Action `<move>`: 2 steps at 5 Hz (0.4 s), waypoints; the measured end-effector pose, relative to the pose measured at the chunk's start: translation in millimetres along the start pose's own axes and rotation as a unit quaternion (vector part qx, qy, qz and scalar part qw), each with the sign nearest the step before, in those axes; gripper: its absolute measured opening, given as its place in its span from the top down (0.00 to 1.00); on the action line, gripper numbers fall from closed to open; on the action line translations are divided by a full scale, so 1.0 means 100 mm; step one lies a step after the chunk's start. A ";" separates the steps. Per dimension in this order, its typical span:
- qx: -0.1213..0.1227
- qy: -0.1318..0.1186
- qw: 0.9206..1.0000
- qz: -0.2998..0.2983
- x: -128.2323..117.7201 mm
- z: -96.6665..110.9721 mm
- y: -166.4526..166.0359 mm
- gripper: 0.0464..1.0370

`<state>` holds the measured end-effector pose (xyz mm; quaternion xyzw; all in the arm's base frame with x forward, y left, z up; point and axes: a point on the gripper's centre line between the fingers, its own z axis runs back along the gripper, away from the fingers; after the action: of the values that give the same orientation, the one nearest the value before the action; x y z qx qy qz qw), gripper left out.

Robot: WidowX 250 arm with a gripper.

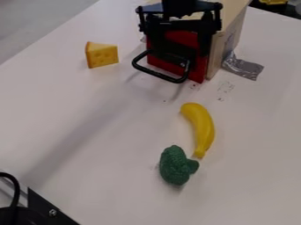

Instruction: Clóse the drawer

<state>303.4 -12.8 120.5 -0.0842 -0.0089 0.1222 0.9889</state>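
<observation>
Behind and below the hand [179, 37], the red-fronted drawer [199, 70] is found, partly hidden, in a wooden box [226, 41]; its black handle [157, 75] is left exposed. The hand is seen to be open. Left of the hand, a cheese wedge [103, 55] is noted on the desk [253, 145]. Well below the hand, a banana [203, 127] and broccoli [174, 167] are recorded, placed close together.

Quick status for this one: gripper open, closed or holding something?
Gripper: open, fingers spread apart in front of the red drawer.
</observation>
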 end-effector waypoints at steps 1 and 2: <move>0.020 0.025 0.999 -0.040 -0.12 -0.07 -0.05 0.04; 0.056 0.044 0.994 -0.079 -0.26 -0.18 -0.06 0.04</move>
<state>280.5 -28.3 103.5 -0.0329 0.0351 0.0397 0.9980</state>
